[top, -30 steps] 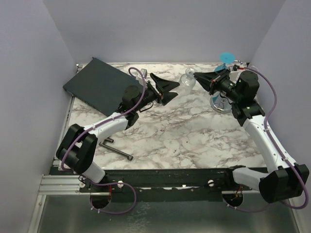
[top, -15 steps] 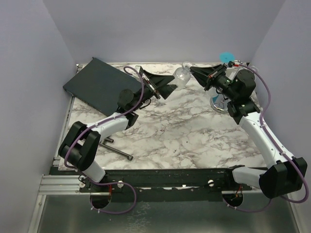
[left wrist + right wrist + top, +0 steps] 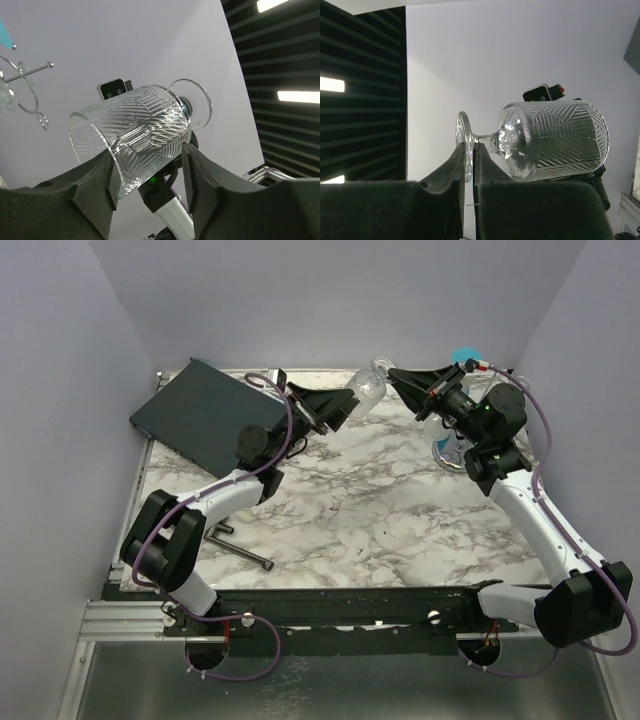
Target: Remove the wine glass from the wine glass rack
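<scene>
Wine glass (image 3: pixel 368 387): clear, with a cut pattern on the bowl; what is behind shows through it. It lies on its side in the air above the far part of the worktop (image 3: pixel 380 510). Its mouth points toward the left tool (image 3: pixel 345 405) and its foot toward the right tool (image 3: pixel 400 378).

Right tool: clenched on the foot (image 3: pixel 462 131), with the thin disc edge pinched between its two fingers. Stem and bowl stick out to one side.

Left tool: fingers (image 3: pixel 95 190) sit either side of the bowl, whose lower curve is sunk in the gap. It is still closing on the glass, and the wrist view leaves pad contact hard to confirm.

Since a second ago: the glass has gone up and toward the back wall. The left tool was then spread wide and short of the glass; it has come in and narrowed about the bowl. The right tool's grip is unchanged.

Wine glass rack (image 3: pixel 449 452): stands on the worktop at the right, partly behind the right arm, its round base showing. The glass is off it, up and to its left.
</scene>
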{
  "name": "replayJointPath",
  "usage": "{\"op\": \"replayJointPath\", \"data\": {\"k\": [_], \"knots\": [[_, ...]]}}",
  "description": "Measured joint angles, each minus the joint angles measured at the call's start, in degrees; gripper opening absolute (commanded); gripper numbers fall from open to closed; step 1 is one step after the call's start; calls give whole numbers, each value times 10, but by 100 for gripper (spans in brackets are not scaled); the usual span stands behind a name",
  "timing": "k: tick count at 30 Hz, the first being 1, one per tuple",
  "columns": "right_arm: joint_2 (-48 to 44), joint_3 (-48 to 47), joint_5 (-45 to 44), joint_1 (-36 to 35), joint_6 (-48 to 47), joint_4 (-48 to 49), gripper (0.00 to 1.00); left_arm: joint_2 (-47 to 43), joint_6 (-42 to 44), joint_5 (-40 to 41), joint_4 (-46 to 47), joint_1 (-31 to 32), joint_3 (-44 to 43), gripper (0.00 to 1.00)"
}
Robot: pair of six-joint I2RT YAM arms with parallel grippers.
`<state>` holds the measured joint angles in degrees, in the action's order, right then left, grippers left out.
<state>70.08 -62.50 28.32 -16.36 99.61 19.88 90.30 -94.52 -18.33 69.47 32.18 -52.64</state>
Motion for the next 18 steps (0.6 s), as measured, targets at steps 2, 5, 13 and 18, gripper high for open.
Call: {"op": "replayJointPath", "data": {"k": [2, 5, 13, 18], "knots": [[0, -1, 0, -2, 5, 9, 0, 0, 0, 0, 3, -1, -9, 49], [0, -2, 0, -4, 12, 26, 0, 0, 0, 3, 10, -2, -21, 43], [0, -2, -6, -2, 28, 34, 0, 0, -7, 16, 45, -4, -30, 6], [-10, -16, -15, -3, -3, -6, 27, -4, -1, 15, 34, -4, -32, 0]]}}
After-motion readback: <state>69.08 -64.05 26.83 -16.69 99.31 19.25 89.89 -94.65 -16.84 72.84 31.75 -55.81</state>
